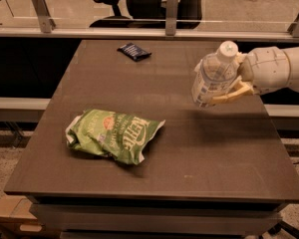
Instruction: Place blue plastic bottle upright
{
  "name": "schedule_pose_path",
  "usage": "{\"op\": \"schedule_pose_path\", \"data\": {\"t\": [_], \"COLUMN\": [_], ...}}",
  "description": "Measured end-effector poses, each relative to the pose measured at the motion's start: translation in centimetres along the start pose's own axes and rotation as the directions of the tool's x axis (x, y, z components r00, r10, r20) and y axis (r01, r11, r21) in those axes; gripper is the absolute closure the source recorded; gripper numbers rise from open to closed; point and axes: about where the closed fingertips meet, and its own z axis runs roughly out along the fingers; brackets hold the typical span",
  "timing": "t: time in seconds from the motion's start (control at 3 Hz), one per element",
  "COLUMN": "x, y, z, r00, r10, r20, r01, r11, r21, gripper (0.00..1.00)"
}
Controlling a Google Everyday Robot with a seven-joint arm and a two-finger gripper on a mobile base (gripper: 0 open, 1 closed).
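Clamped in the cream two-finger hand [221, 87] above the right edge of the dark table [154, 83]; small clear bluish plastic bottle [209, 73], cap uppermost, long axis nearly upright.

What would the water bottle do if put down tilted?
It would probably tip and roll: the blue plastic bottle is round and narrow, held tilted in the gripper above the table. It looks clear, so it is likely light.

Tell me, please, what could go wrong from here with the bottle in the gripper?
1. The blue plastic bottle hangs tilted in the gripper above the table; released like this, it would likely topple.
2. It is near the table's right edge, so a toppled bottle might roll off.
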Motion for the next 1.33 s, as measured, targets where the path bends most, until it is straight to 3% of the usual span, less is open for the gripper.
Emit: {"op": "schedule_pose_path", "data": {"t": [0.33,0.67,1.0,1.33], "x": [2.3,3.8,3.9,4.6], "y": [-2.2,-3.6,-4.0,-5.0], "z": [-3.0,-5.3,-5.2,-4.6], "r00": [0.978,0.946,0.941,0.944], "r10": [0.192,0.309,0.323,0.311], "r20": [0.087,0.098,0.097,0.111], "r01": [-0.196,-0.317,-0.331,-0.322], "r11": [0.9796,0.9447,0.9392,0.9412], "r21": [0.043,0.084,0.09,0.103], "gripper": [1.0,1.0,1.0,1.0]}}
